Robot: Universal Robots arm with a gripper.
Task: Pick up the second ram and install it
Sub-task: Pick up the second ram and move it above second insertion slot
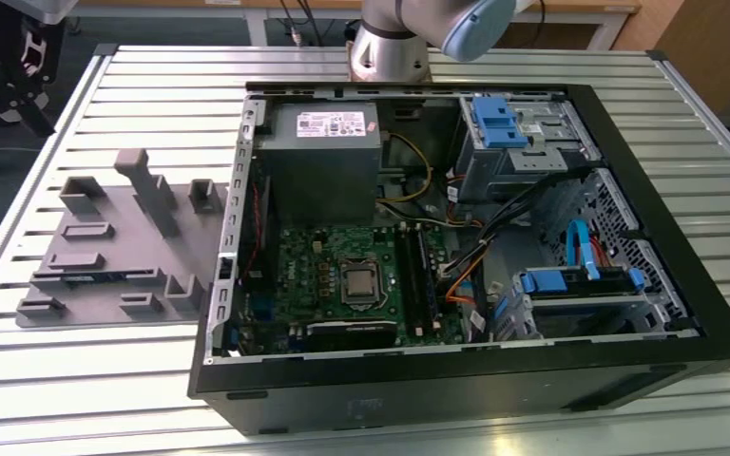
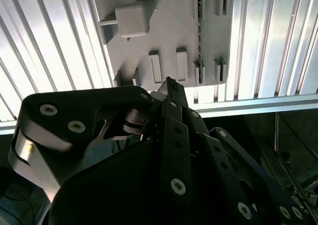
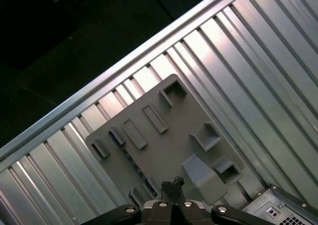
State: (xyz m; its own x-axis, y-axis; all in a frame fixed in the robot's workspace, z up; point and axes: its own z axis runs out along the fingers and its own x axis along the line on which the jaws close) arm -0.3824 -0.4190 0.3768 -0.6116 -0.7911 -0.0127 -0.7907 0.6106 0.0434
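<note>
Arm (image 1: 388, 52): its silver base column is standing upright at the far edge in the exterior view. A pale blue-grey joint cap (image 1: 477, 21) is sitting just above it, leaning toward the exterior view's right.

Gripper (image 3: 172, 185): in both wrist views it is pointing downward, away from the cameras. The fingertips (image 2: 168, 82) are meeting, pads pressing flat against each other. The black linkage bars (image 2: 175, 145) are lying close together, converging to a narrow point. The finger bases (image 3: 171, 205) are sitting wide apart.

You are seeing the ribbed table (image 1: 86, 380) gleaming like bare metal. The grey tray (image 1: 124, 252) is looking matt, smooth, plastic
</note>
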